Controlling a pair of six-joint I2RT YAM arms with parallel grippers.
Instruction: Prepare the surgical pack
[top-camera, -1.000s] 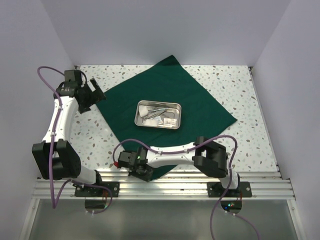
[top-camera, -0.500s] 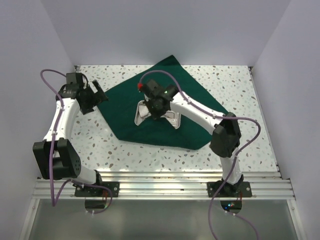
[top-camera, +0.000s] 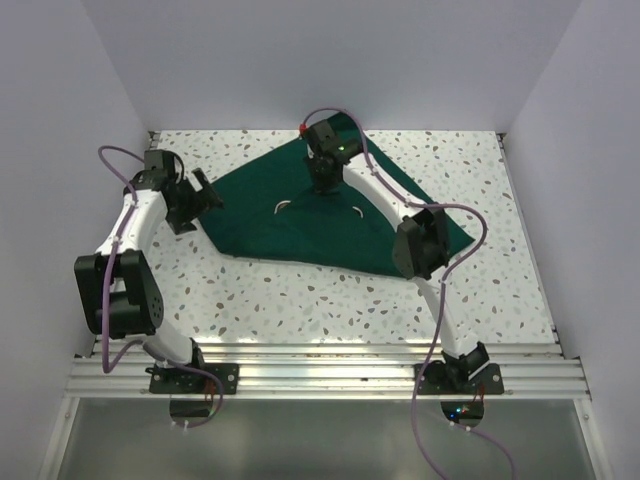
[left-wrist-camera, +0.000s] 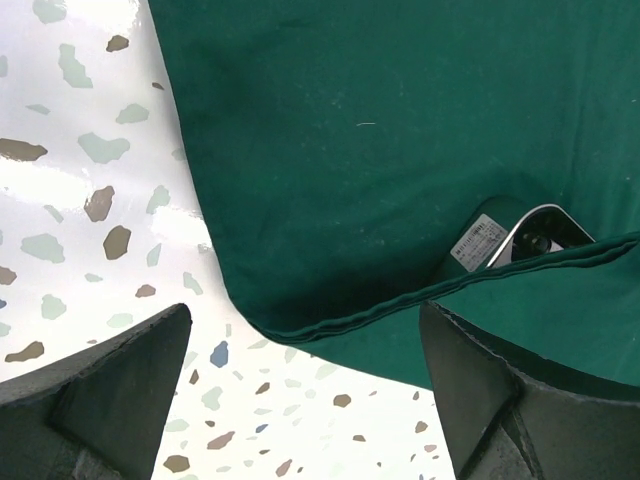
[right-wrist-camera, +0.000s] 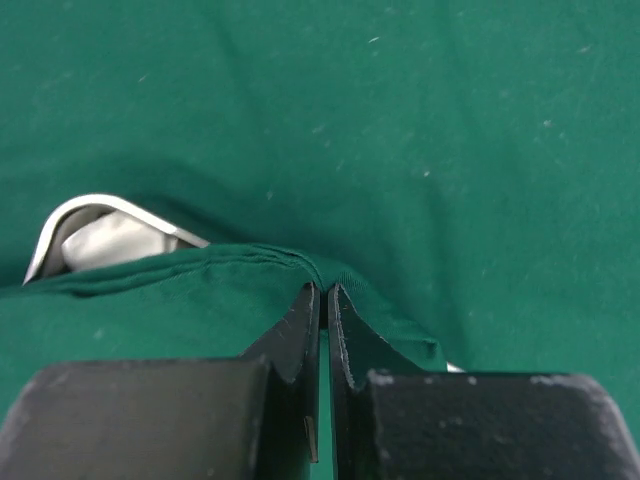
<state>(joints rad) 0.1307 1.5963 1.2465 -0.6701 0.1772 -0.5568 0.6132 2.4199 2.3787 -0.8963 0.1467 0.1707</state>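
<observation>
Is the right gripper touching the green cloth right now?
Touching. The right wrist view shows the right gripper shut, with the folded edge of the green cloth pinched between its fingertips.

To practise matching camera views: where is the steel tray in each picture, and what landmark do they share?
Top external: steel tray, centre, only rim slivers showing under the fold.
Left wrist: right side, one corner peeking out.
Right wrist: left side, one corner.
Shared landmark: folded edge of green cloth.

there is one dark green cloth (top-camera: 300, 228) and one steel tray (left-wrist-camera: 541, 234) on one speckled surface (top-camera: 330, 300). there are two arms, the left arm (top-camera: 130, 226) and the right arm (top-camera: 375, 197).
</observation>
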